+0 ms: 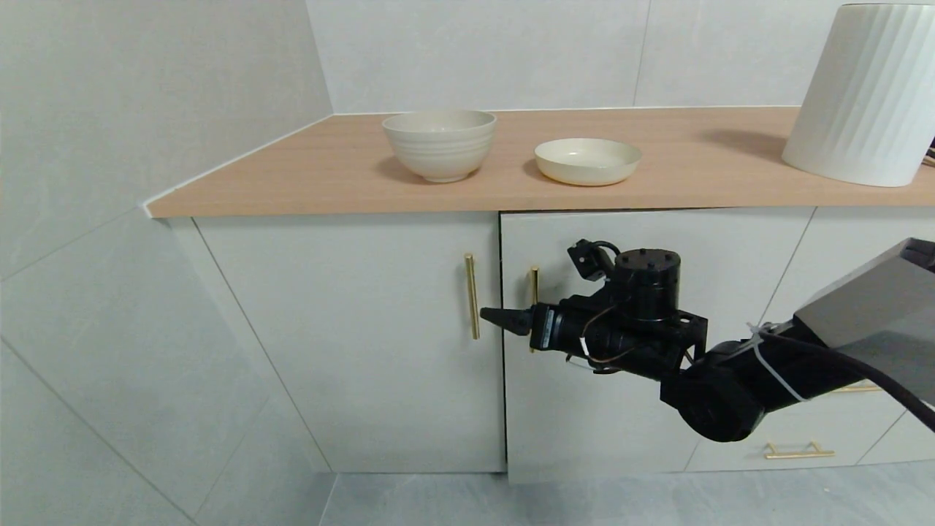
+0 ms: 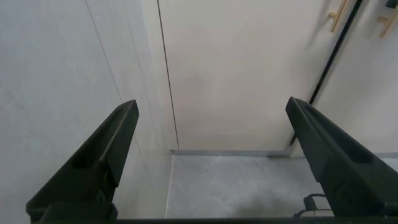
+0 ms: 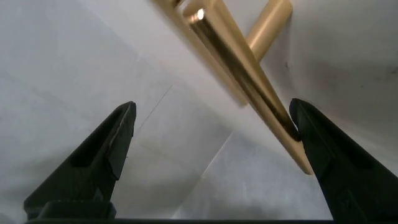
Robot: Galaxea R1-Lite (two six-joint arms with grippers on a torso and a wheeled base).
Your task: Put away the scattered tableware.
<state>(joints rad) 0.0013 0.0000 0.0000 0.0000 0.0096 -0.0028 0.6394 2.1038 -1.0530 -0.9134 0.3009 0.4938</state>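
Right gripper (image 1: pixel 488 315) is held released at door handle (image 3: pixel 239 71) | left gripper (image 2: pixel 211 115) is held released | bowl (image 1: pixel 440 144), dish (image 1: pixel 587 160) are set on counter (image 1: pixel 292 183)

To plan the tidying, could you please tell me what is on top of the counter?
A bowl, a shallow dish and a ribbed white container. The bowl's wall hides its inside; the container covers whatever is behind it.
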